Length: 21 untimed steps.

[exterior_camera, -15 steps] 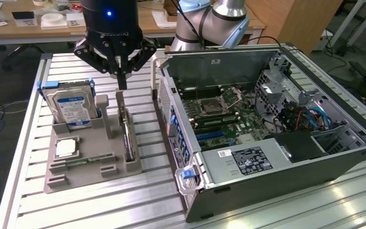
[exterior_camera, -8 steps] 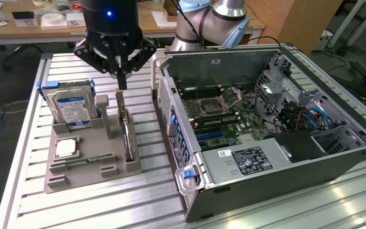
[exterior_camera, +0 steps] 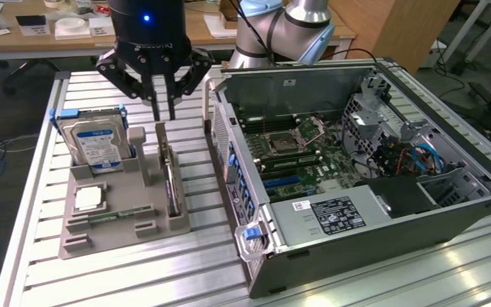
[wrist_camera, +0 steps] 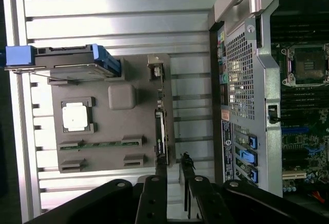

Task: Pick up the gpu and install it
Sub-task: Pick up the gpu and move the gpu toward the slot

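Over the grey tray (exterior_camera: pixel 109 227) on the slotted metal table (exterior_camera: pixel 143 281) hangs the black gripper (exterior_camera: pixel 164 118), pointing straight down. Its two fingers (wrist_camera: pixel 186 165) stand a little apart, with a narrow gap between them and nothing in this gap. The gpu (exterior_camera: pixel 171 185) stands on its long edge in a slot of the tray, just under the fingertips at six o'clock of them in the exterior view, not touched as far as I can see. At nine o'clock of the gripper, a hard drive (exterior_camera: pixel 96 144) with a blue-white label stands upright in the tray. Nearer to the viewer a square processor (exterior_camera: pixel 90 198) lies flat, and below it a thin green memory stick (exterior_camera: pixel 113 216). At three o'clock of the tray the computer case (exterior_camera: pixel 254 83) lies open, its motherboard (exterior_camera: pixel 301 157) uncovered.
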Tool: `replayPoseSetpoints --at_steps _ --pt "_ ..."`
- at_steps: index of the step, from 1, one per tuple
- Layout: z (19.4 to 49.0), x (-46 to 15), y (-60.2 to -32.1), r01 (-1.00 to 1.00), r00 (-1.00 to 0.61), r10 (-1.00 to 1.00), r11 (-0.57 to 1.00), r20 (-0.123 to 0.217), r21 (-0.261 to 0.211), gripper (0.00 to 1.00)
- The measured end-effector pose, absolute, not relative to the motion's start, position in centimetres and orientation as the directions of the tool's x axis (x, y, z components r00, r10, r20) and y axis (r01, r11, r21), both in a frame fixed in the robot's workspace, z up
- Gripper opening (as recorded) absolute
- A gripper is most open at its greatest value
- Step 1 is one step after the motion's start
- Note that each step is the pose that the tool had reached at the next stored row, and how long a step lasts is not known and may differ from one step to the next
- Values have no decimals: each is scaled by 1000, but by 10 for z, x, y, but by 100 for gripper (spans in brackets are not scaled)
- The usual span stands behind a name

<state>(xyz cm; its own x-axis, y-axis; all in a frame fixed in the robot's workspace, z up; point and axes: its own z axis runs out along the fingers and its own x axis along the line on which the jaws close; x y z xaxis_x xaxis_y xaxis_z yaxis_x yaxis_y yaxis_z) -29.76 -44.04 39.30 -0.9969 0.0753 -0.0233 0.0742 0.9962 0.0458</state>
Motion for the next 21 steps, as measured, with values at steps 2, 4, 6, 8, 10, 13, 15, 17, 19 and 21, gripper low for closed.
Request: replayPoseSetpoints --at_steps 2,4,6,8,10,13,15,17,19,21 --pt "393 -298 -440 74 -997 75 996 -23 46 29" --pt "393 -298 -440 74 -997 75 996 -23 46 41" --pt "393 -298 -440 74 -997 75 996 -23 46 47" --pt "393 -298 -440 74 -997 75 996 -23 46 58" --pt "393 -298 -440 74 -997 75 996 -23 46 58" --pt "390 -300 -440 59 -998 60 997 -23 46 65" --pt "389 -300 -440 31 -999 32 998 -23 46 65" --pt "387 -300 -440 22 -999 23 999 -23 45 65" --pt "384 -301 -436 20 -1000 21 999 -23 45 65" --pt "382 -301 -431 20 -1000 21 999 -23 45 65"
